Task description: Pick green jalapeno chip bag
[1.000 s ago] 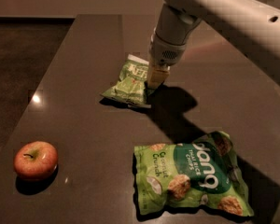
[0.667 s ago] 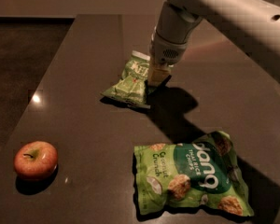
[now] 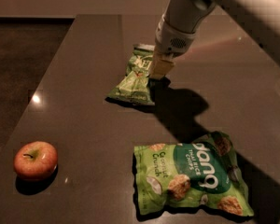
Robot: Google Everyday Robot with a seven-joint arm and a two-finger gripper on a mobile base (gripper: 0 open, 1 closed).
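The green jalapeno chip bag (image 3: 134, 78) is small and crumpled and lies on the dark table (image 3: 84, 125) a little behind its middle. My gripper (image 3: 159, 70) comes down from the upper right on a white arm (image 3: 182, 17). Its tan tip sits at the bag's right edge, touching or just over it. The arm's shadow falls on the table to the right of the bag.
A larger flat green "dang" rice-chips bag (image 3: 191, 178) lies at the front right. A red apple (image 3: 35, 160) sits at the front left near the table's left edge. The floor lies beyond the left edge.
My gripper has shifted slightly up and to the right at the bag's right edge. The bag's far end now sits a little higher in the view. The apple and the rice-chips bag have not moved.
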